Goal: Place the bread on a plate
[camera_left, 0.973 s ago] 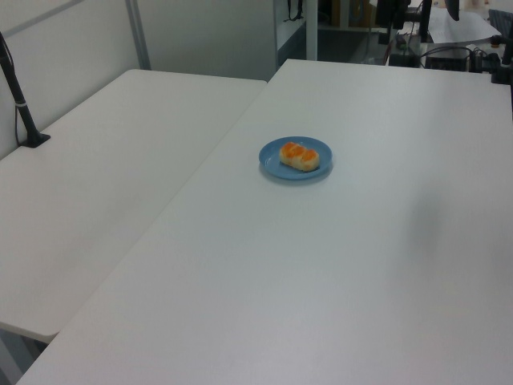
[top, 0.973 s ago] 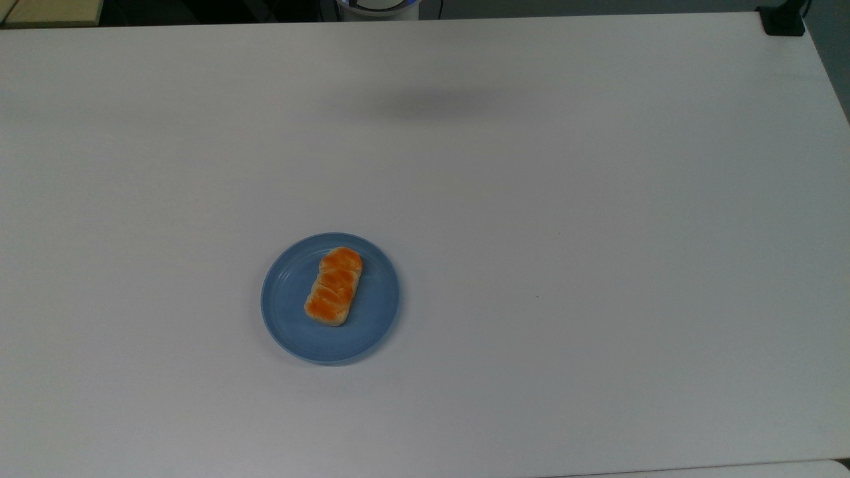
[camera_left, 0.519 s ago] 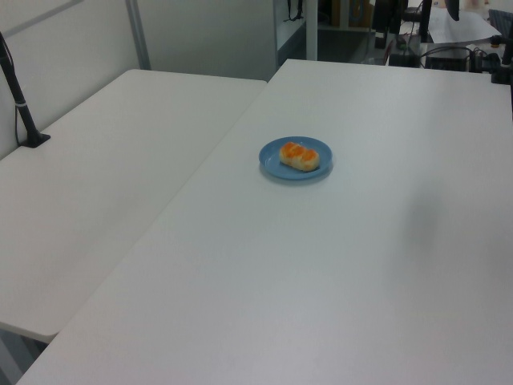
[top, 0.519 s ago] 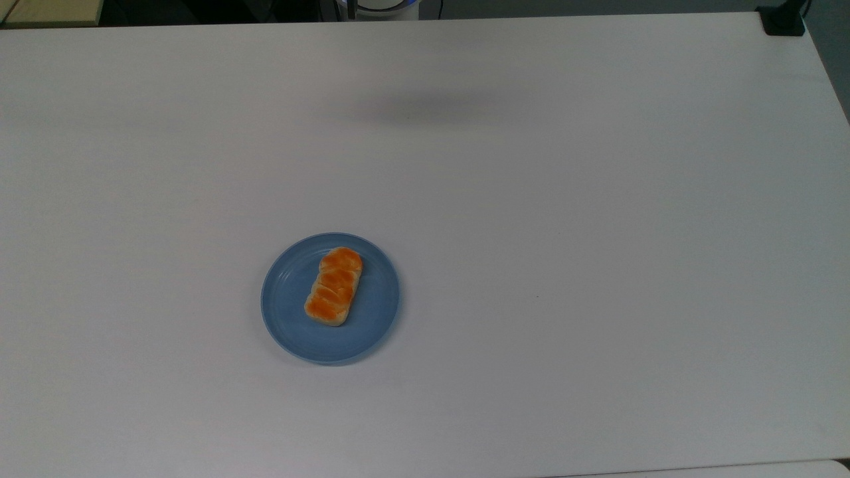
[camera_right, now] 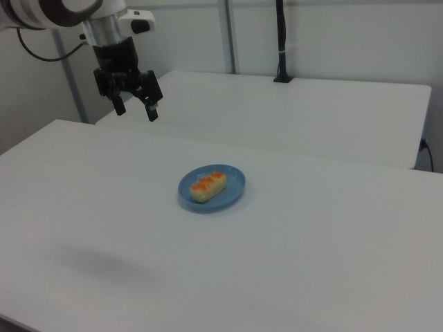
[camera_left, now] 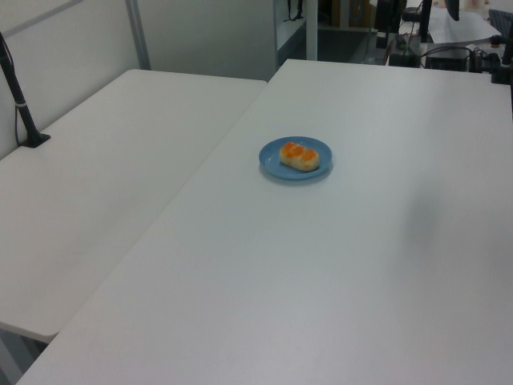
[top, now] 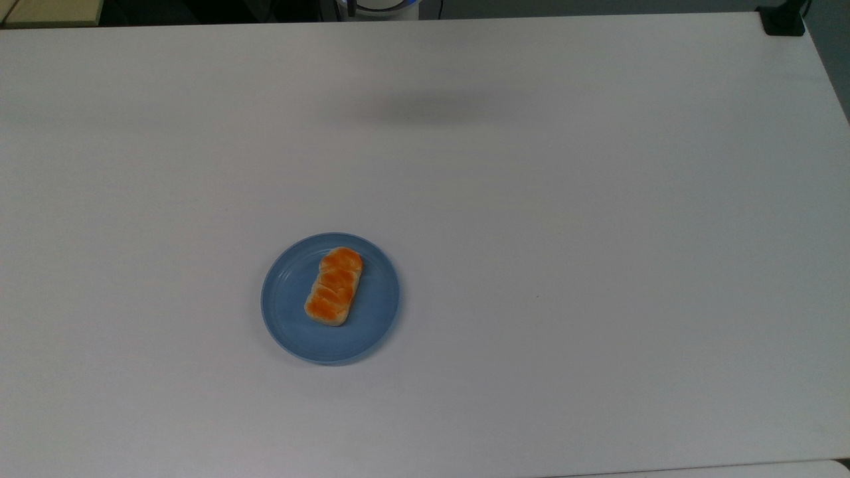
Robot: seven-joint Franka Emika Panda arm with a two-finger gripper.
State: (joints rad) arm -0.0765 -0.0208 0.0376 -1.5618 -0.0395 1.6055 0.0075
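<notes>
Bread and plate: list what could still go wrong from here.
1. The bread lies inside the plate, nearer its far rim in the top view; a bump might shift it.
2. The gripper hangs open, raised and apart; any sweep back down could knock the plate across the table.

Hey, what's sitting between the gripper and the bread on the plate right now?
Nothing. In the right view the gripper hangs open, up and to the right view's left of the bread; only bare white table and plate rim lie between.
</notes>
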